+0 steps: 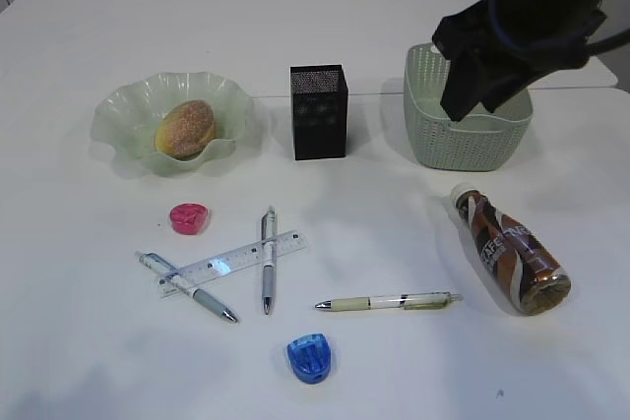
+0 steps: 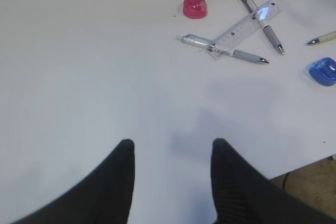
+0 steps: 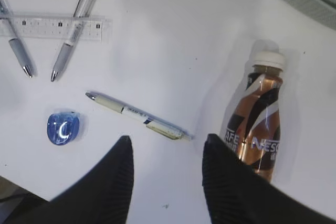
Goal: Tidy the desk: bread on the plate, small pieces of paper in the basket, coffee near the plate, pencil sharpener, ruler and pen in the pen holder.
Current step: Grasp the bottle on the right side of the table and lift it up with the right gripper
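Bread [image 1: 186, 128] is seen lying in the wavy green plate [image 1: 123, 110] at the left of the desk [image 1: 89, 341]. Right of it the black mesh pen holder [image 1: 318, 112] is stood upright, and further right the woven green basket [image 1: 433, 130], partly hidden by the right arm. Coffee bottle [image 1: 509, 247] is laid on its side below the basket, cap toward it. Clear ruler [image 1: 232, 262] is laid across two grey pens [image 1: 267, 259]; a third, cream pen [image 1: 389, 301] lies apart. Pink sharpener [image 1: 188, 216] and blue sharpener [image 1: 308, 357] are set on the desk. Left gripper [image 2: 170, 153] is held apart over bare desk, empty. Right gripper [image 3: 165, 148] is held apart, empty, above the cream pen and bottle.
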### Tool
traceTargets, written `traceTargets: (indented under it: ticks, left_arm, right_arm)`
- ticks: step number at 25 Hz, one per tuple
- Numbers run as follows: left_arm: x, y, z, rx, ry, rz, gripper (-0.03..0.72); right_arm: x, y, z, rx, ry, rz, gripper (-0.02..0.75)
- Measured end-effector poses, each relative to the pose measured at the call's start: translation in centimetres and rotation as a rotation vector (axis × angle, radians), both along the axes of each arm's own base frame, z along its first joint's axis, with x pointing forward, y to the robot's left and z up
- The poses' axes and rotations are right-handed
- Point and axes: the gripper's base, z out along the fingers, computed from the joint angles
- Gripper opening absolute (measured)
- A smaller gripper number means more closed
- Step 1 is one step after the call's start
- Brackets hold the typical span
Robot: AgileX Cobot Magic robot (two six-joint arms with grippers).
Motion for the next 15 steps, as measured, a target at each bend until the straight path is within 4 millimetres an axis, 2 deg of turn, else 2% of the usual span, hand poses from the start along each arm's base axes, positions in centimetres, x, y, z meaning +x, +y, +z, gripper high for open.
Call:
traceTargets:
  ticks: [5, 9, 15]
  left_arm:
    - [0.0, 0.0, 0.0, 0.0, 0.0, 0.0, 0.33]
    - [0.0, 0.0, 0.0, 0.0, 0.0, 0.0, 0.33]
    - [0.0, 0.0, 0.0, 0.002, 0.001, 0.001, 0.33]
  right_arm:
    - [-2.8, -0.8, 0.2, -0.004, 0.015, 0.0, 0.353]
    - [-3.9, -1.1, 0.3, -0.008, 0.017, 0.0, 0.352]
    - [-4.6, -1.9, -1.2, -0.077, 0.052, -0.004, 0.352]
